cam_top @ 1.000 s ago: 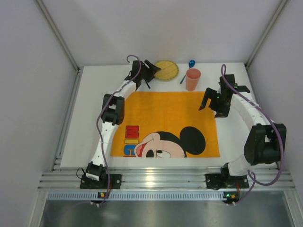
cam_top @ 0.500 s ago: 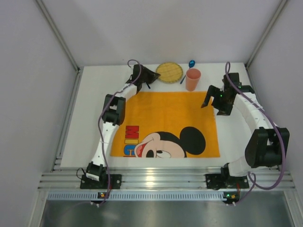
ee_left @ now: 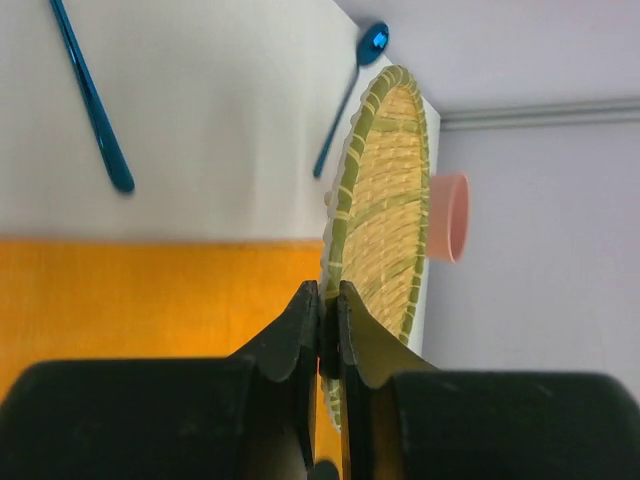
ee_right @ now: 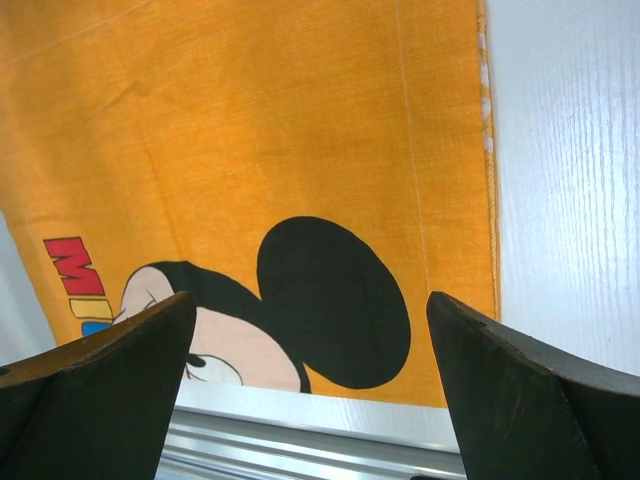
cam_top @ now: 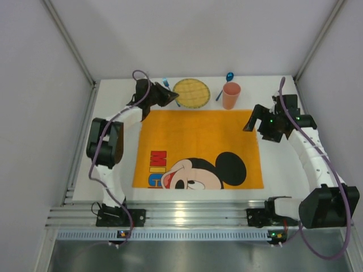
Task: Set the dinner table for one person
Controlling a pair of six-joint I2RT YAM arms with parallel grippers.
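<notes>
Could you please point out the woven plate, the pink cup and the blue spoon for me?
woven plate [cam_top: 191, 93]: top external view, the middle of its woven face.
pink cup [cam_top: 229, 97]: top external view, its side wall below the rim.
blue spoon [cam_top: 229, 76]: top external view, its bowl.

Orange Mickey placemat [cam_top: 198, 147], woven plate [cam_top: 191, 93], pink cup [cam_top: 230, 94], blue spoon [cam_top: 228, 76], blue fork [cam_top: 167, 85]

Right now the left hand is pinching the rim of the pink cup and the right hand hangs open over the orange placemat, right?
Not the cup. The left wrist view shows the left hand pinching the rim of the woven plate; the pink cup stands untouched. The right hand does hang open over the orange placemat.
</notes>
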